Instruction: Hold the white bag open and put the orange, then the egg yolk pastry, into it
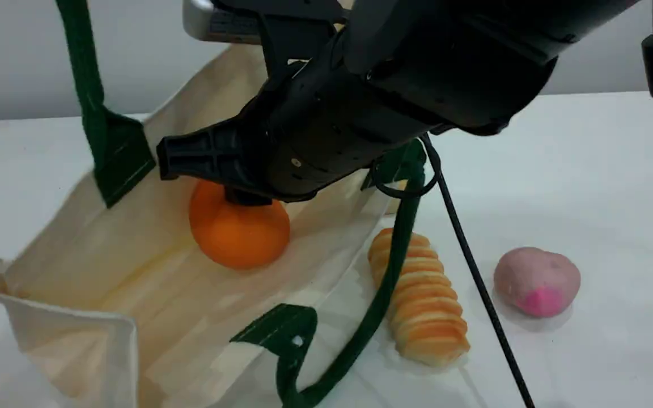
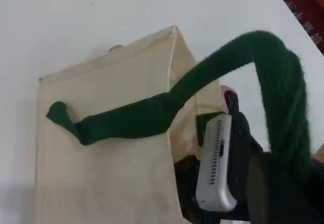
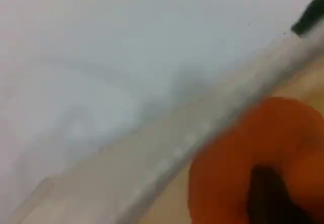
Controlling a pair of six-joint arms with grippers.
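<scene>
Orange (image 1: 240, 233) sits inside the white bag (image 1: 151, 294), directly under my right gripper (image 1: 245, 196); I cannot tell its fingers' state. My left gripper, out of sight, is closed.

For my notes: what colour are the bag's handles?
Dark green handles, best seen in the scene view.

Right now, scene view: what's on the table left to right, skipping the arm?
white bag → orange, inside the bag's opening → ribbed loaf → pink lump.
</scene>
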